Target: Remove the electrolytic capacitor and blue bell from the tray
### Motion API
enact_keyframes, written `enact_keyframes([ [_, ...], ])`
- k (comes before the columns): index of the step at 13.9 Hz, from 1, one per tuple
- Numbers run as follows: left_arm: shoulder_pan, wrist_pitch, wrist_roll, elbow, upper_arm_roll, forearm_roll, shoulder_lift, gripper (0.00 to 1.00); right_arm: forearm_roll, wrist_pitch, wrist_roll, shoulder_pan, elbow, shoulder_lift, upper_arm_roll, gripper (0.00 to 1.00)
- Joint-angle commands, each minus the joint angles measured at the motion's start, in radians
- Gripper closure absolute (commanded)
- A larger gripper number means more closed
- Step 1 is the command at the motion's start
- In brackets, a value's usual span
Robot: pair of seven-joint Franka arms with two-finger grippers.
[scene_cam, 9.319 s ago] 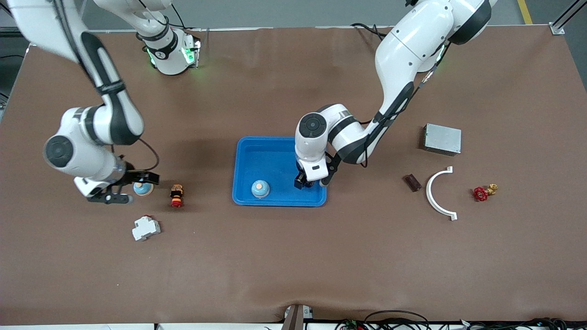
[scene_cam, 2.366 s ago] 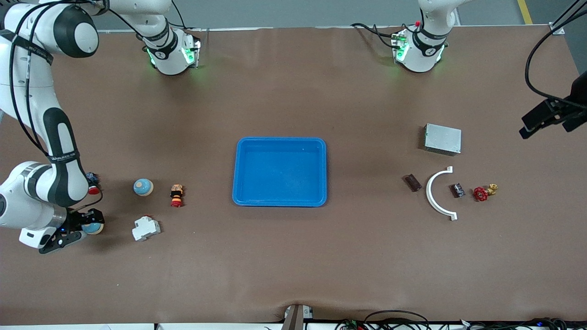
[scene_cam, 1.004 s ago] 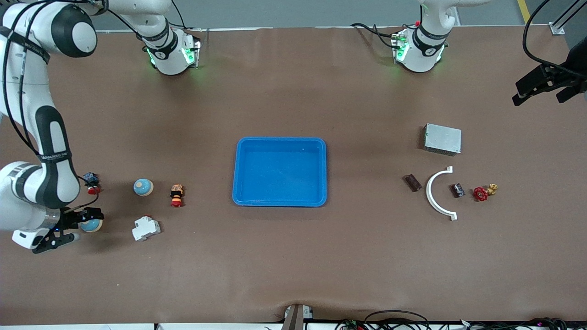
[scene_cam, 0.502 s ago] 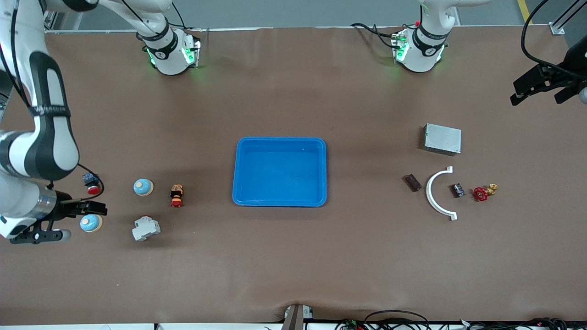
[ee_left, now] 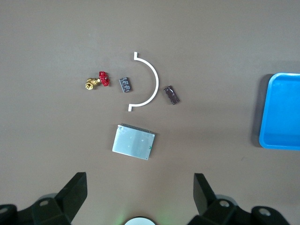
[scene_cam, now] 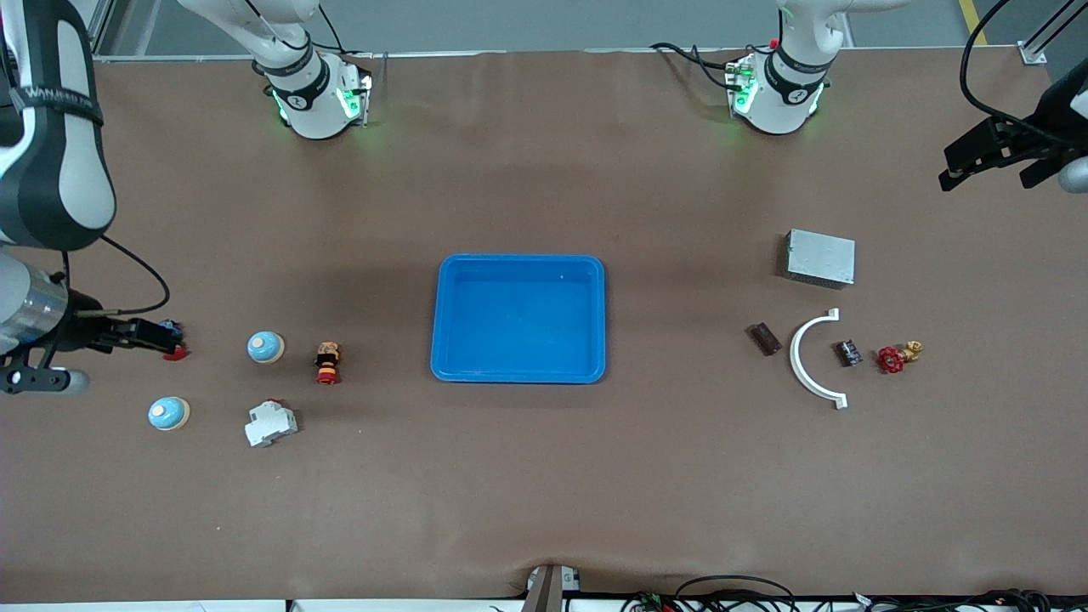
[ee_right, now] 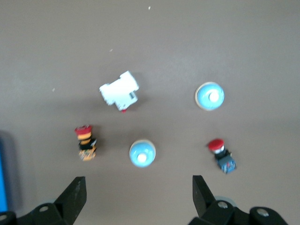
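Two blue bells stand on the table at the right arm's end, one beside an emergency stop button, the other nearer the camera; both show in the right wrist view. The small dark capacitor lies between a white arc and a red valve at the left arm's end, and shows in the left wrist view. My right gripper is open and empty over the table by a red push button. My left gripper is open and empty, high over the table's edge.
An empty blue tray sits mid-table. By the bells are a red push button, an emergency stop button and a white breaker. By the capacitor are a white arc, a red valve, a brown block and a metal box.
My right gripper let go of the bell nearer the camera and rose away from it toward the push button. My left gripper moved far up and away from the tray. Long before, a bell stood in the tray.
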Motion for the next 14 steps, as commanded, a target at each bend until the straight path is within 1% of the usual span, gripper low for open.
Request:
enact_keyframes([
  [1, -0.009, -0.003, 0.021, -0.051, 0.001, 0.022, -0.056, 0.00, 0.009, -0.050, 0.034, 0.013, -0.039, -0.094, 0.002, 0.00],
  [2, -0.007, 0.002, 0.021, -0.055, -0.009, 0.022, -0.056, 0.00, 0.009, -0.061, 0.039, 0.014, -0.039, -0.114, 0.005, 0.00],
  [5, -0.004, 0.020, 0.021, -0.081, -0.012, 0.023, -0.070, 0.00, 0.009, -0.092, 0.138, 0.028, -0.034, -0.168, 0.006, 0.00],
  [7, -0.004, 0.057, 0.021, -0.116, -0.029, 0.023, -0.090, 0.00, 0.007, -0.104, 0.085, 0.027, -0.022, -0.193, 0.002, 0.00],
  [9, -0.006, 0.057, 0.012, -0.117, -0.038, 0.023, -0.090, 0.00, 0.007, -0.121, 0.048, 0.017, -0.019, -0.206, -0.005, 0.00],
  [13, -0.003, 0.049, 0.006, -0.115, -0.048, 0.022, -0.088, 0.00, 0.013, -0.185, 0.049, 0.027, -0.024, -0.236, 0.006, 0.00],
  [14, -0.003, 0.049, 0.006, -0.112, -0.048, 0.022, -0.088, 0.00, 0.033, -0.187, 0.045, 0.031, -0.024, -0.236, 0.006, 0.00],
])
